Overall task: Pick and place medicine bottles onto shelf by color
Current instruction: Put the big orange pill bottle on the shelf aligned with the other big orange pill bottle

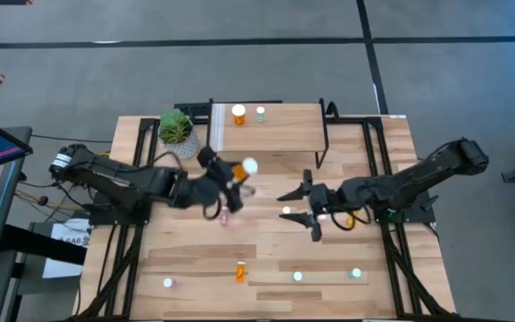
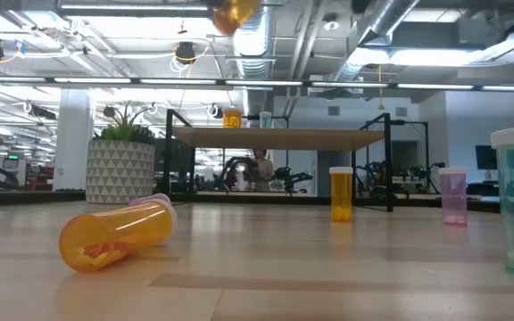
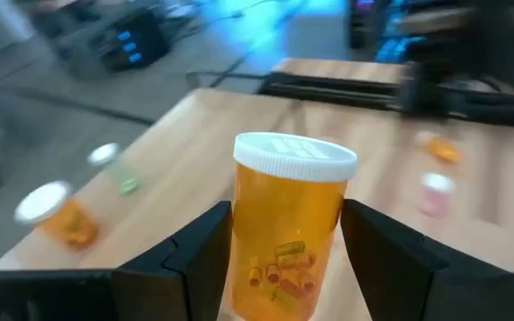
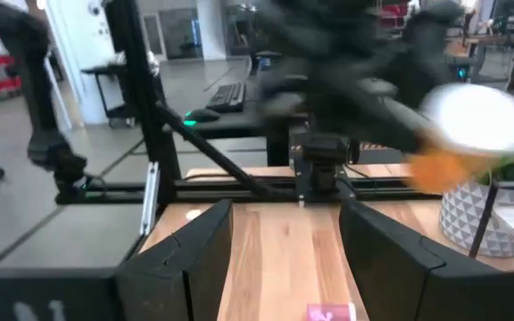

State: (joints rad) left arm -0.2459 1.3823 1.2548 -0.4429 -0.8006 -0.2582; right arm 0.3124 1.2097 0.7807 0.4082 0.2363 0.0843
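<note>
Right pincer [image 4: 286, 259] spread wide, pink bottle [image 4: 330, 312] below, blurred left arm [image 4: 364, 80] beyond

The table [image 1: 195, 259] holds a plant [image 1: 177, 130], little bottles and a shelf [image 1: 284, 134] with two bottles.

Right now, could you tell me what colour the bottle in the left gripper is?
Orange with a white cap: the large pill bottle in the left gripper, clearest in the left wrist view.

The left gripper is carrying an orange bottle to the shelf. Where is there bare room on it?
The shelf is bare right of the green bottle; the orange bottle and green one crowd its left end. Left gripper holds the big orange bottle.
</note>
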